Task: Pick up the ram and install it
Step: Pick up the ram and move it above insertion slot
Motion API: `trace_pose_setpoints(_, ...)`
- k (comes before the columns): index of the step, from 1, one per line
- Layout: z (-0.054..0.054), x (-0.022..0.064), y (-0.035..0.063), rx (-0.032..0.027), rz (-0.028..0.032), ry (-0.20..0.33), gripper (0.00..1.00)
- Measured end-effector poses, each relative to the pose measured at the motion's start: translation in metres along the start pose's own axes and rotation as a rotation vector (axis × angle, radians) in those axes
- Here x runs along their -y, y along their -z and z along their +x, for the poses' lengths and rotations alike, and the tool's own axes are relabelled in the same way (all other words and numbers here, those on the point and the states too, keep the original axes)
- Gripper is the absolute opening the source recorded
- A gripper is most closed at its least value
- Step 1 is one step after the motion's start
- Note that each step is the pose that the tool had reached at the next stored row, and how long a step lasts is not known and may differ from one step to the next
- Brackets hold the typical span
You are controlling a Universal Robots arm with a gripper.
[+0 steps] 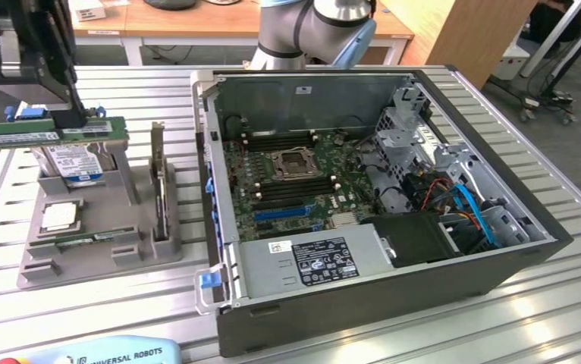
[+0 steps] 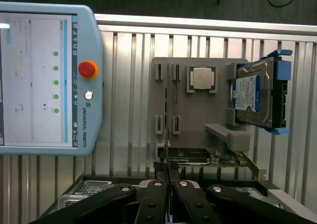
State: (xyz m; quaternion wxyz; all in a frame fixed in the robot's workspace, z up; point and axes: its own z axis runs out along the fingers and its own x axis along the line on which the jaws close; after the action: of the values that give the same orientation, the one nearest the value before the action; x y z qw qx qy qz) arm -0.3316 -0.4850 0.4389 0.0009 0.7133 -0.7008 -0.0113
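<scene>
Holding the ram pinched between my narrow-set fingers, I have my gripper clamped on its upper edge, toward the end at the exterior view's right. The stick hangs in the air over the grey fixture, off to one side of the upright hard drive. Its long axis lies level and runs across the exterior view from left to right. The broad green face with the white label is turned toward that camera.

From my wrist, my fingertips meet tight together, with the teach pendant lying on the slatted table off to one side.

The ram's end at the exterior view's right stops well short of the open computer case, whose near wall stands beyond the fixture. An upright card in the fixture sits between that end and the wall, lower than the stick. Inside the case the motherboard lies uncovered from above. A second green stick rests in the fixture's front slots, beside the processor chip.
</scene>
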Motion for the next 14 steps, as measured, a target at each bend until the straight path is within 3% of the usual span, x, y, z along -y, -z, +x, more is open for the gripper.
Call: trace_pose_setpoints(14,0.001,0.0443,0.0008,-0.0002,-0.0002,0.011,0.11)
